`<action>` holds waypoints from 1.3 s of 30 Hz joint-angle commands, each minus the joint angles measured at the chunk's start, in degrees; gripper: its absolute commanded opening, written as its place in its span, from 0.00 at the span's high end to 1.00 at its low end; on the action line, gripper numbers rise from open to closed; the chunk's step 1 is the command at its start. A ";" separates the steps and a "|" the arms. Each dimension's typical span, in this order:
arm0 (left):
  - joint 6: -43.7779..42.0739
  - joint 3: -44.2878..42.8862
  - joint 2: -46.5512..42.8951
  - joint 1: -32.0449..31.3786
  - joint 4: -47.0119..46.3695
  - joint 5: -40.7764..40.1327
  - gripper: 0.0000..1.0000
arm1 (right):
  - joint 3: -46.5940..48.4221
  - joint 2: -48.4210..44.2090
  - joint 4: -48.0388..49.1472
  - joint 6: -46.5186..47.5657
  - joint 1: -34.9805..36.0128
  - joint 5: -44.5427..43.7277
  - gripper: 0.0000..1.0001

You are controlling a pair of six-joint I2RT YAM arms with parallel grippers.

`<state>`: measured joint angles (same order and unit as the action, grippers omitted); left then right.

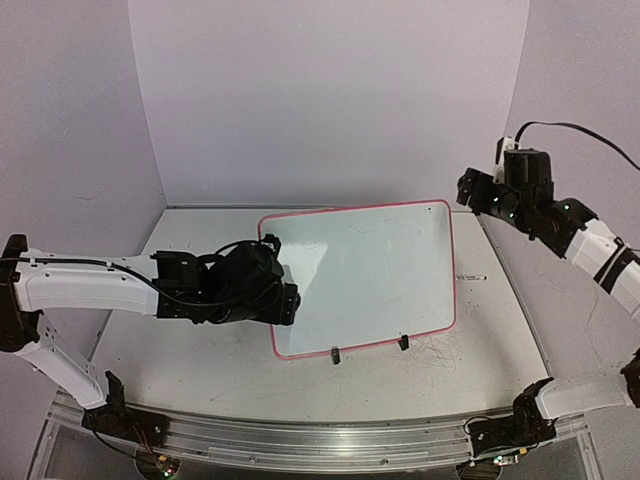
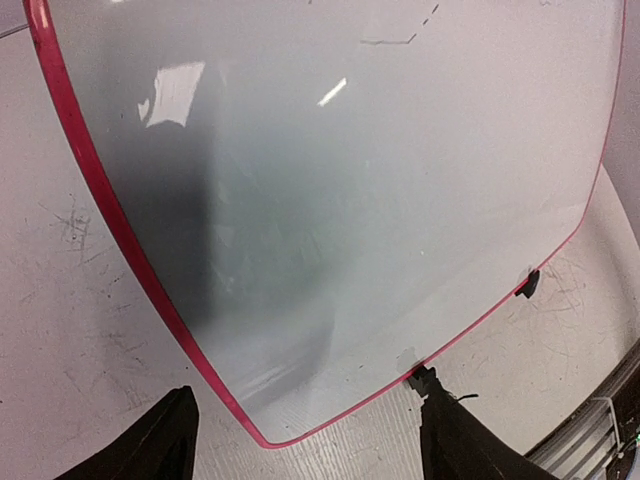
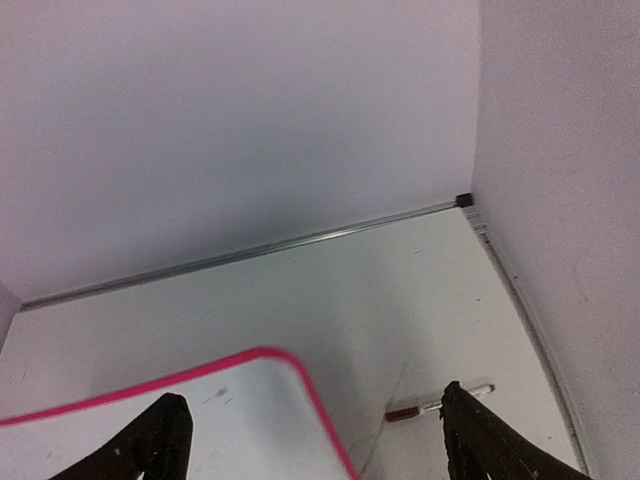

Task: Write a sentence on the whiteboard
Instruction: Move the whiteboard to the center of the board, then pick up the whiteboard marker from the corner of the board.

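The whiteboard lies flat on the table, white with a red-pink rim. No sentence shows on it, only faint smudges. My left gripper is open and empty, low over the board's near left corner. In the left wrist view the board fills the frame and the corner lies between my left gripper's jaws. My right gripper is open and empty, raised beyond the board's far right corner. In the right wrist view that corner lies below my right gripper.
A thin marker with a dark red cap lies on the table right of the board, also in the right wrist view. Two black clips sit on the board's near edge. Walls close three sides.
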<state>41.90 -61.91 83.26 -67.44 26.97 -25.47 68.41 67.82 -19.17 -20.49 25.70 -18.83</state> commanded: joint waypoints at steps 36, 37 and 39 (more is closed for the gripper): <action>-12.43 3.73 -19.82 0.12 -7.97 0.61 0.18 | 22.77 53.83 -23.34 -50.23 -25.26 9.11 0.25; -12.34 4.08 -20.15 0.14 -8.01 0.62 0.18 | 22.94 54.28 -23.31 -50.44 -25.26 9.10 0.25; -12.28 4.71 -20.81 0.16 -8.07 0.47 0.18 | 23.59 55.35 -23.36 -50.87 -25.26 9.01 0.26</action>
<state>30.46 -58.35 64.65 -67.44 20.73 -24.21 89.36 121.04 -40.92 -68.59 0.56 -9.10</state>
